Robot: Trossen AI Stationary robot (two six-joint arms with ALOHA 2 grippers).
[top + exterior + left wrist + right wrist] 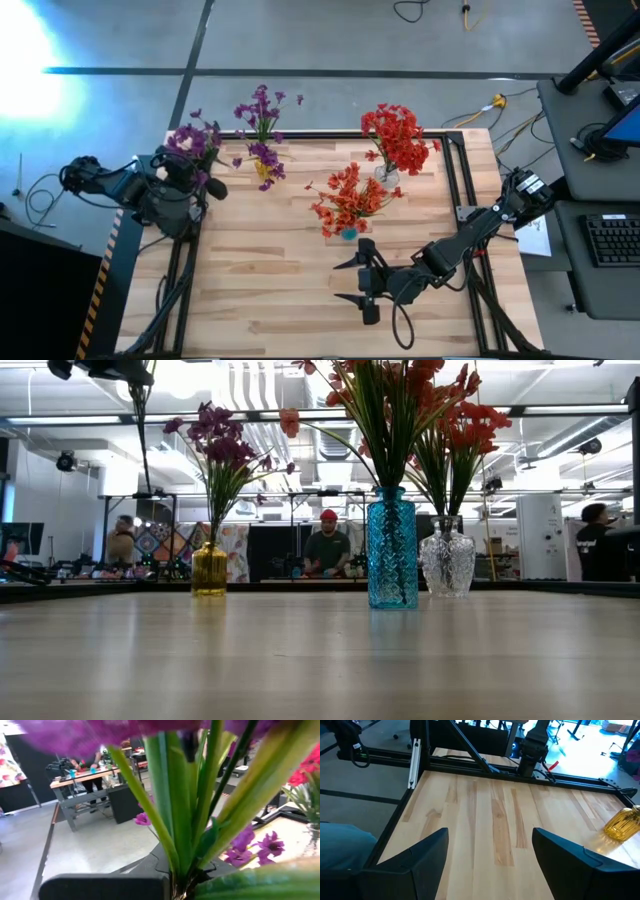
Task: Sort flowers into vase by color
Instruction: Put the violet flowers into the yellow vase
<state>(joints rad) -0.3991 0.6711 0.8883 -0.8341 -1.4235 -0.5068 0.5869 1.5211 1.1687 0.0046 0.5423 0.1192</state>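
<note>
left claw (205, 160): clamped on purple flowers (190, 140) at counter (270, 280) edge | right claw (362, 282): apart, empty, near blue vase (392, 548) with red flowers (345, 198)

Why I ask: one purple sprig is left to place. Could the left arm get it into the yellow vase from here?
Probably yes. The left gripper, shut on a purple sprig at the table's left edge, has bare table between it and the yellow vase. Only the purple flowers already in that vase could crowd the opening. The right gripper is far off.
</note>
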